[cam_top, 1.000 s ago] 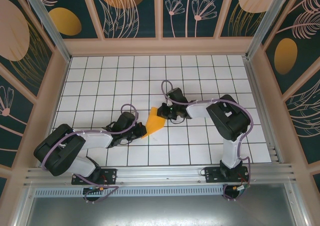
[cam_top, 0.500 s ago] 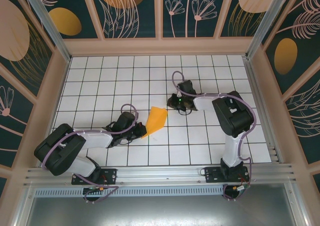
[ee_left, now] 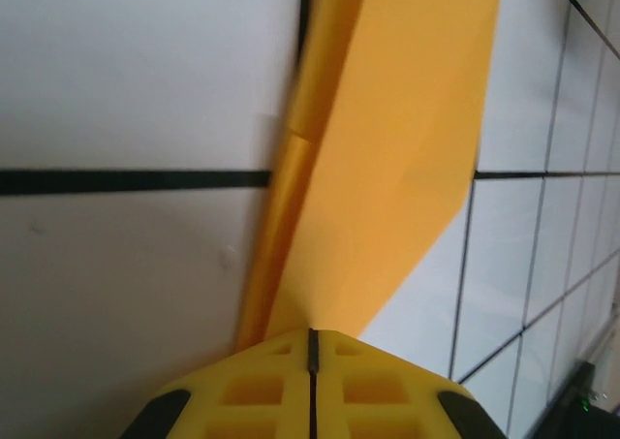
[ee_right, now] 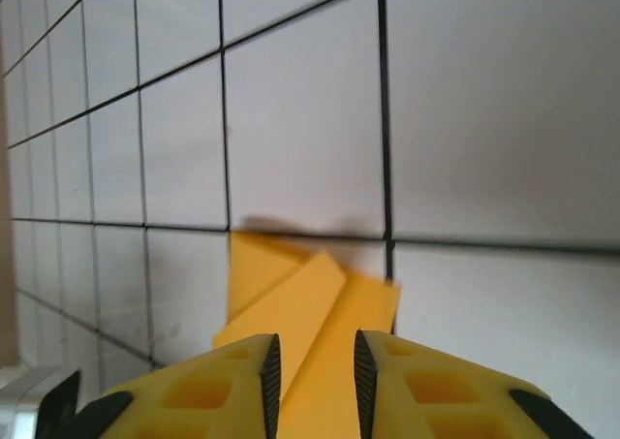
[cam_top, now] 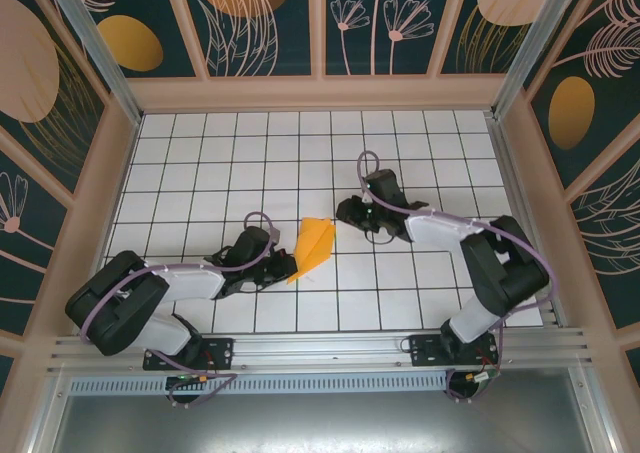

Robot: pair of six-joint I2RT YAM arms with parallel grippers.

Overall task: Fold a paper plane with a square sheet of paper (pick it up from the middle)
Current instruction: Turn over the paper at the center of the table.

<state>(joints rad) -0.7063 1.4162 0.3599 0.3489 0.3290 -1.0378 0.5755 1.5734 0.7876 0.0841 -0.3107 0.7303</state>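
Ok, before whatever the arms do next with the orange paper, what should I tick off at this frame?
1. Left gripper shut on the folded paper: ok, the paper comes out from between its closed pads.
2. Right gripper jaws apart: ok, a gap shows between the pads.
3. Right gripper clear of the paper: cannot tell; paper shows in that gap, while from above the gripper sits just beside the paper's far corner.
4. Paper over the table, well inside the grid: ok.
5. Folds lying flat: cannot tell; layers overlap, but their lift is unclear.
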